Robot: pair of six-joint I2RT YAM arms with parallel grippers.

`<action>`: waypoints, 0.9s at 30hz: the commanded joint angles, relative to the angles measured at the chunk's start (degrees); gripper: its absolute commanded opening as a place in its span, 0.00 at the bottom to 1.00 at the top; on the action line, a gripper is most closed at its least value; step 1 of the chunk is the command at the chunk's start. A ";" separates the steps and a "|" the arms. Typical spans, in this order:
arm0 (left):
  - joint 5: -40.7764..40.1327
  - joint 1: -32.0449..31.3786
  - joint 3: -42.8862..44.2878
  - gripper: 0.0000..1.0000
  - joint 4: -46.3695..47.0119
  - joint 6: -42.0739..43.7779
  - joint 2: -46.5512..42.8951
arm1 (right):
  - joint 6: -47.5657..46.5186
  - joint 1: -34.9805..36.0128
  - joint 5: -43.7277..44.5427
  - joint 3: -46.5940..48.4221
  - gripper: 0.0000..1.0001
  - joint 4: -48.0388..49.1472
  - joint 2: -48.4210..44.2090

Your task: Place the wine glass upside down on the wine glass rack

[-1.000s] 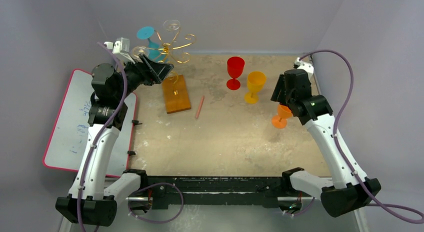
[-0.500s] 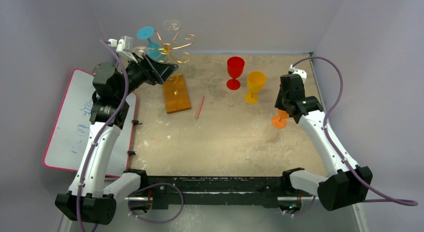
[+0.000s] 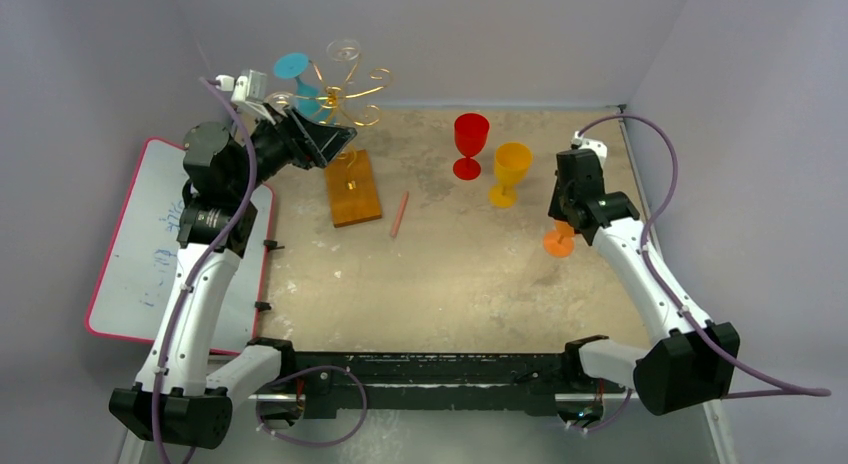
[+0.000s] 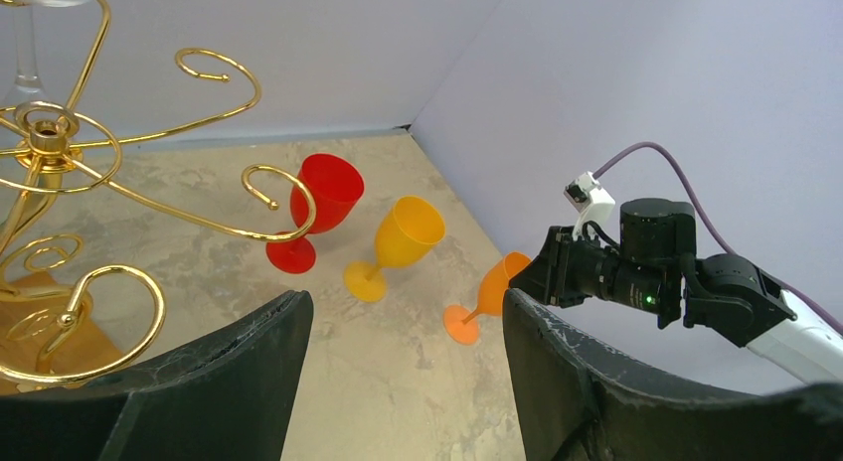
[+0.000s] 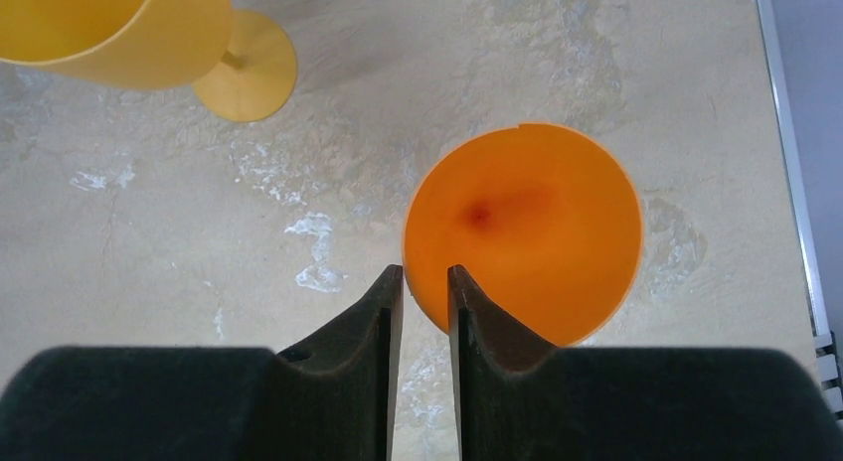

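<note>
An orange wine glass stands upright at the right of the table, its foot showing under my right gripper. That gripper comes down from above and is closing on the glass's rim, one finger outside the bowl and one inside. The wine glass rack, a gold wire tree on a wooden base, stands at the back left. A blue glass and a clear glass hang on it. My left gripper hovers open and empty beside the rack's arms.
A red glass and a yellow glass stand upright at the back, left of the orange one. A thin pink stick lies near the wooden base. A pink-edged whiteboard lies off the table's left side. Walls close in on three sides.
My right gripper has lowered over the orange glass and its jaws have gone from wide to narrow, about to pinch the rim. The left arm shifted slightly at first, then held still.
</note>
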 commanded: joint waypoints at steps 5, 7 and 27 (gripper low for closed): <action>0.12 -0.30 2.92 0.69 0.78 2.25 -0.44 | -2.10 -0.32 -1.38 0.20 0.18 1.50 0.57; -0.07 -0.29 3.10 0.69 0.89 2.30 -0.29 | -2.56 -0.32 -1.27 0.27 0.13 1.37 0.50; 0.53 -0.31 5.14 0.67 -0.38 5.42 1.19 | -8.02 -0.23 -16.13 11.91 0.00 -6.24 -5.40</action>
